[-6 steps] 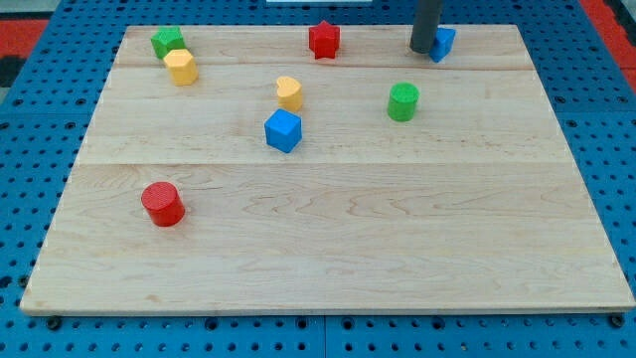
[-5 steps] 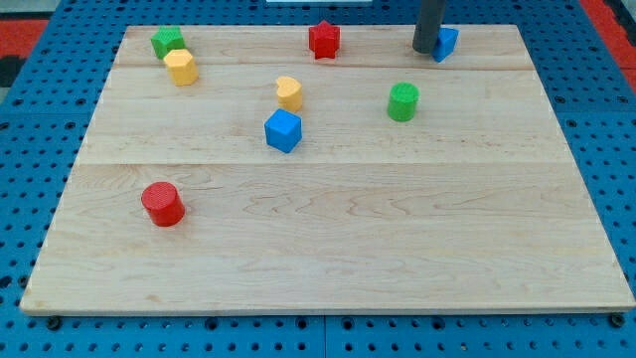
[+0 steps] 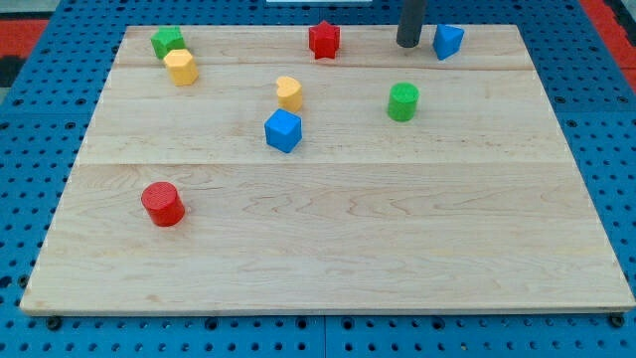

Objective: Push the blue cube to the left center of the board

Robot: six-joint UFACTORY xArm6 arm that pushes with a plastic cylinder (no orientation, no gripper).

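On the pale wood-grain board (image 3: 328, 239), the faceted blue cube (image 3: 282, 130) sits left of centre, below a yellow block (image 3: 289, 92). Near the view's top, my tip (image 3: 408, 46), a bare dark upright rod holding nothing, stands between a red star (image 3: 324, 40) and a second blue block (image 3: 447, 41), apart from both

— What sort of place is this?
— A lab bench, by the look of it. The wood board (image 3: 328, 249) lies on a blue pegboard surface (image 3: 616, 119) full of evenly spaced holes.
— Anything else?
— Small coloured blocks, like the red cylinder (image 3: 162, 204), scattered on it, and a dark rod (image 3: 410, 22) coming down at the far side.
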